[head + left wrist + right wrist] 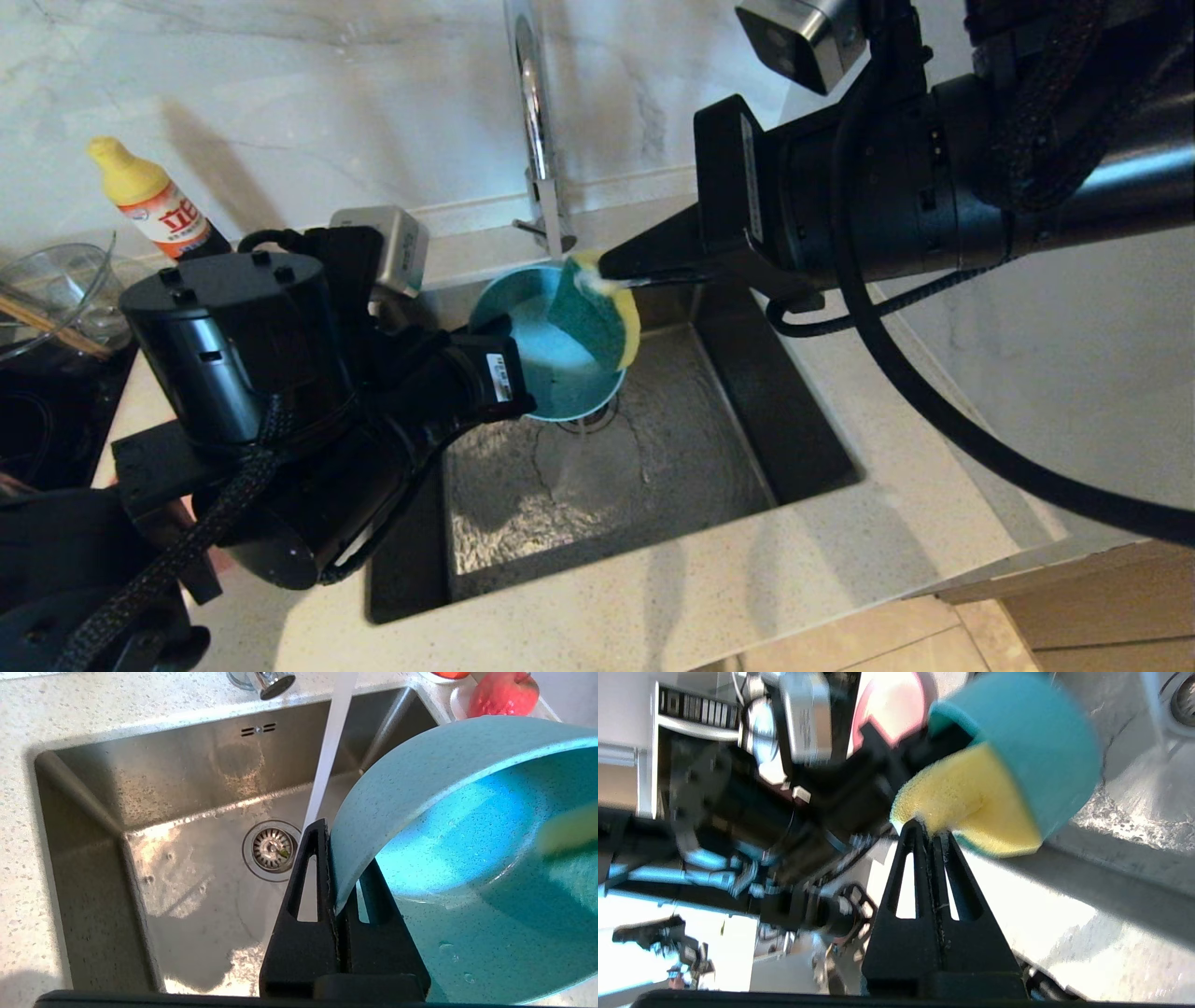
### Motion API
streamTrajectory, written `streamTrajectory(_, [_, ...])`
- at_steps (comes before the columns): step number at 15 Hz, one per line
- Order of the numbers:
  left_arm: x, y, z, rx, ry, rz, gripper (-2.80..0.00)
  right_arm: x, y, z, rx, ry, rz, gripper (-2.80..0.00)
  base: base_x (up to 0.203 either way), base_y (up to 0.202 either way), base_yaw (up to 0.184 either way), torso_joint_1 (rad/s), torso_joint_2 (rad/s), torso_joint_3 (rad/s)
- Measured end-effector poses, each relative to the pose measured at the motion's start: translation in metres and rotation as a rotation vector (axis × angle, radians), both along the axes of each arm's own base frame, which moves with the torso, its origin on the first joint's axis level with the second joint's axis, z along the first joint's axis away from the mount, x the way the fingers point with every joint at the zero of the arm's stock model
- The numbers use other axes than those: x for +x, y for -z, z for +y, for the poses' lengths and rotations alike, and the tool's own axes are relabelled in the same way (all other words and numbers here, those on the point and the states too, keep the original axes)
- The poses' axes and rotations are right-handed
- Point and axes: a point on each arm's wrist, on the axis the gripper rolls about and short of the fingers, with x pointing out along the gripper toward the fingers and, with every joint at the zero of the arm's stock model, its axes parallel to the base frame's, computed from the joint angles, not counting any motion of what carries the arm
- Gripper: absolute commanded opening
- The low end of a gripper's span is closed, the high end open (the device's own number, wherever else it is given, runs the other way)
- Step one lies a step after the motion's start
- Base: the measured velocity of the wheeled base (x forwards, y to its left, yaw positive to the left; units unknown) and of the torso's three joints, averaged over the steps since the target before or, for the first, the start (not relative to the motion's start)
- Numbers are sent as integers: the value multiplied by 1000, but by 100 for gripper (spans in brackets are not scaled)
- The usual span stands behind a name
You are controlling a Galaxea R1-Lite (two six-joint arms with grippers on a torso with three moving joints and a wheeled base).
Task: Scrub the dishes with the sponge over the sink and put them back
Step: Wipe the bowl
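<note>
Over the steel sink (672, 467) my left gripper (504, 329) is shut on the rim of the teal-blue bowl (551, 359), which is tipped on its side with its opening toward the right arm. One finger is outside the rim (334, 858) and one inside. My right gripper (609, 273) is shut on one end of the yellow sponge (602, 313), whose green face shows over the bowl's mouth. In the right wrist view the sponge (962, 798) sits at the bowl's mouth just past the gripper (931, 833). A pink plate (889, 704) shows partly behind the left arm.
Water (327, 765) runs from the chrome faucet (537, 121) to the drain strainer (273, 849). A yellow-capped detergent bottle (154, 201), a glass bowl (56, 280) and a black cooktop (47, 411) are to the left. Red fruit (502, 693) sits behind the sink.
</note>
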Motion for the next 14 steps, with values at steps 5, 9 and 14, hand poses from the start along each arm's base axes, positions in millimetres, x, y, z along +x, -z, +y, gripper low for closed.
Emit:
streamTrajectory(5, [6,-17,1,-36,-19,-41,-280,-16,12,-3,-49,-38,37,-280,0,0,0,0,0,0])
streamTrajectory(9, [7,-21,1,-56,-17,-51,-280,-17,19,3,-69,-57,53,-280,0,0,0,0,0,0])
streamTrajectory(14, [2,-23,4,-66,-5,-54,-280,-7,18,19,-30,-61,25,-280,0,0,0,0,0,0])
